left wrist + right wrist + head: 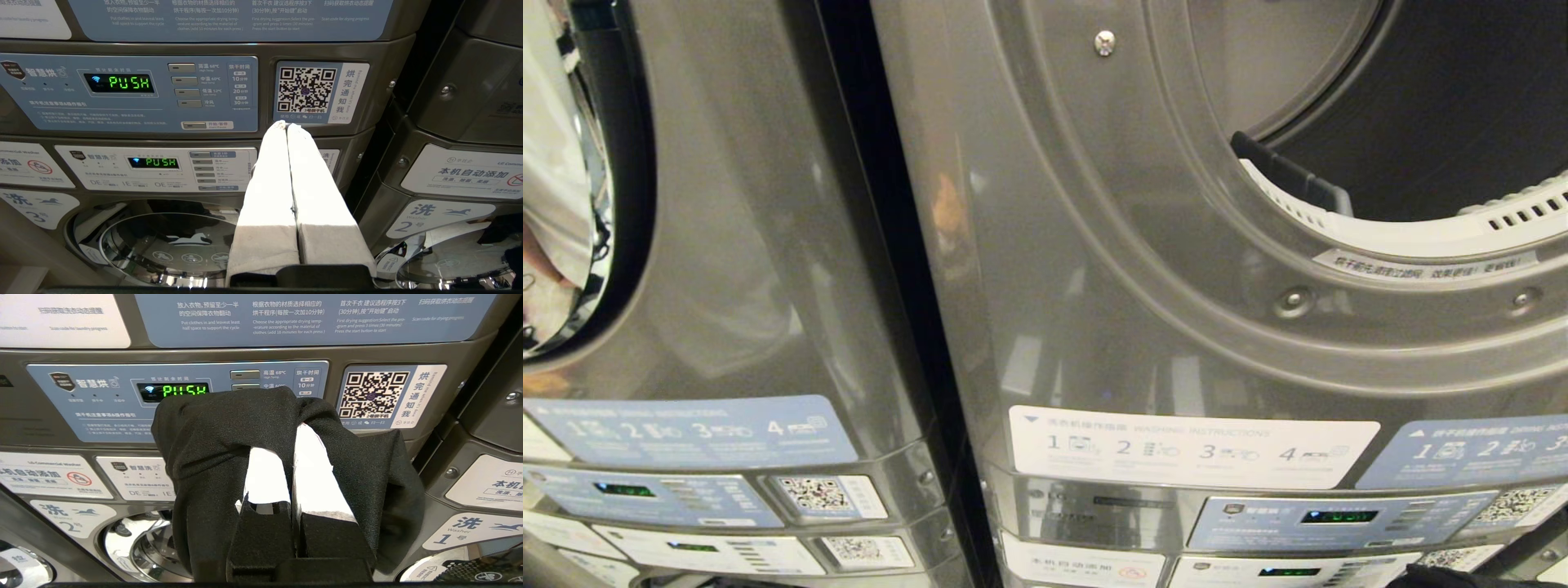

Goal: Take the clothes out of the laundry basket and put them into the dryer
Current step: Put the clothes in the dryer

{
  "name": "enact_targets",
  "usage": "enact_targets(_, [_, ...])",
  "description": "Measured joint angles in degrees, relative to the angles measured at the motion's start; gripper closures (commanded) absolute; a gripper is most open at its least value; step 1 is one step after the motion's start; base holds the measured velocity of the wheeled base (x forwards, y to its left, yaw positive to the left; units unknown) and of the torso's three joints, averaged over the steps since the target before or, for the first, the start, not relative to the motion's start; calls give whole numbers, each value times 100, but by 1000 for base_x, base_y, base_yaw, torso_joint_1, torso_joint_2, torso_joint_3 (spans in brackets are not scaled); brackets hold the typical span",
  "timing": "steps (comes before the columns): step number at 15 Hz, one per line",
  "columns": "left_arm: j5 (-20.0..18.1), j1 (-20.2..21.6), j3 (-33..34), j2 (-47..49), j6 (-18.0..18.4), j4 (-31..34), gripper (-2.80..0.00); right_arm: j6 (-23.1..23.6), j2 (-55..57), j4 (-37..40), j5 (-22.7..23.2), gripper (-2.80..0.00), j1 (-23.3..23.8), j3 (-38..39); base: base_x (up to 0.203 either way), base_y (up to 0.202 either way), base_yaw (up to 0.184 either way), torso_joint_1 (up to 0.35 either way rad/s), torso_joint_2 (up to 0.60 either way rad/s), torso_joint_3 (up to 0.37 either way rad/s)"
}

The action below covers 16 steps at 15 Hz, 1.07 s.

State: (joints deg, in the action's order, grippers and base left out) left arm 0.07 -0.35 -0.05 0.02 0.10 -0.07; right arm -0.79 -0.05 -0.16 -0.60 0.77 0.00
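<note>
Right gripper (pixel 292 437), nearest: jaws together, clamped on a black garment (pixel 212 449) that drapes over both fingers and hangs down either side. Held low, in front of the stacked machines, level with the dryer control panel (pixel 102 400) reading PUSH. Only a dark scrap of it shows at the bottom edge of the head view.

Left gripper (pixel 288 124): jaws together, nothing between them, white-sleeved fingers (pixel 265 192) pressed side by side. Pointed at the QR sticker (pixel 306 90) of the neighbouring machine's panel. Parked, idle.

Farther up: dryer (pixel 1094 245) with its door out of the way, drum mouth (pixel 1445 106) dark and open at upper right of the head view, white lint-filter rim (pixel 1405 233) along its lower edge. Drum contents not visible from this angle; possibly empty, cannot confirm. Second machine (pixel 752 245) to the left, separated by a dark gap. Laundry basket not in any view.

Step in hand, by judgement: garment already picked, carried to the dryer, not yet loaded. Transfer phase, arm at rest height.

Next move calls for: raising the right arm well above the panel to the level of the drum mouth, reaching forward past the lower rim, then parting the jaws inside. Hanging folds long enough to snag on the rim or filter edge; clearance over that lip needed before release. Release short of the rim likely to drop the cloth down the front.
</note>
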Motion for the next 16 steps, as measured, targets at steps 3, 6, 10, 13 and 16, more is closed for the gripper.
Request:
enact_targets(3, [0, 0, 0, 0, 0, 0, 0, 80, 0, 0, 16, 0, 2, 0, 0, 0, 0, 0, 0, 0])
enact_targets(6, [0, 2, 0, 0, 0, 0, 0, 547, 0, 13, 299, 0, 2, -224, 0, 0, 0, 0, 0, 0])
enact_targets(10, [0, 0, 0, 0, 6, -4, 0, 1135, 488, 163, 1670, 0, 8, -1966, 0, 0, 0, 0, 0, 0])
enact_targets(13, [0, 0, 0, 0, 6, -4, 0, 1284, 1638, 183, 2340, 0, 24, -3746, 0, 0, 0, 0, 0, 0])
enact_targets(16, [0, 0, 0, 0, 6, -6, 0, 1362, 2956, 179, 2665, 0, 38, -5463, 0, 0, 0, 0, 0, 0])
